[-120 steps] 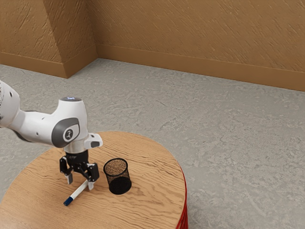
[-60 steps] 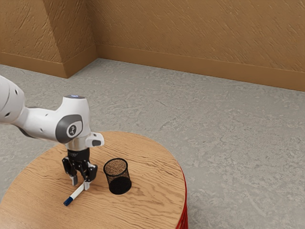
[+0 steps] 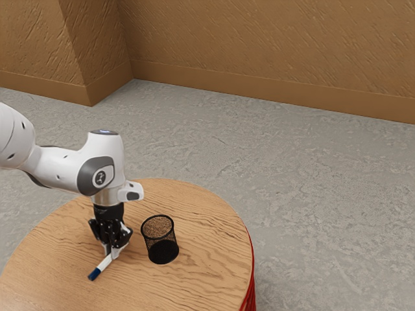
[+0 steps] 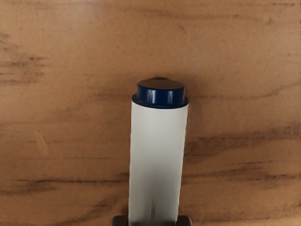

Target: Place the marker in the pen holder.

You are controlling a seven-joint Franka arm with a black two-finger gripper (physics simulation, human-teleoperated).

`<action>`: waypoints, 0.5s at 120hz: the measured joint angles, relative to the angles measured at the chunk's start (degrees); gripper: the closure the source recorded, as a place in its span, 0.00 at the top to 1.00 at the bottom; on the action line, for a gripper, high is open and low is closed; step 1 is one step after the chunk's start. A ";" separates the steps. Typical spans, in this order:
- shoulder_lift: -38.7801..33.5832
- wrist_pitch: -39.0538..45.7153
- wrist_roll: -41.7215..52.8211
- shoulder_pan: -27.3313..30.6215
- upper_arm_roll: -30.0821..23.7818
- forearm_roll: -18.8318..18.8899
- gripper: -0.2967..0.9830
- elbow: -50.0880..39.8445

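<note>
In the exterior view my gripper (image 3: 113, 253) is low at the table, its fingers drawn together and shut on the white marker (image 3: 103, 265). The marker's dark blue end points toward the view's lower left. My hand covers its other end. The black mesh pen holder (image 3: 160, 240) stands upright just beside the hand, toward the exterior view's right. In the wrist view the gripper (image 4: 153, 221) has a dark fingertip against each side of the marker (image 4: 157, 160), whose short blue tip lies beyond them over the wood.
The round wooden table (image 3: 201, 272) carries both objects, with a red side (image 3: 250, 295) below its edge at the exterior view's right. Grey floor (image 3: 311, 194) and a brown wall (image 3: 272, 45) lie beyond it.
My hand has moved slightly toward the exterior view's right, and the fingers have closed from both sides onto the marker. The marker has shifted very slightly; the pen holder has stayed put.
</note>
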 joint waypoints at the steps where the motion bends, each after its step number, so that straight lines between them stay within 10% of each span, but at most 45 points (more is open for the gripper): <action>1: 0.01 0.00 0.01 0.00 0.00 0.02 0.23 0.00; 60: -13.00 4.86 -1.02 0.88 -2.28 6.84 0.15 -0.53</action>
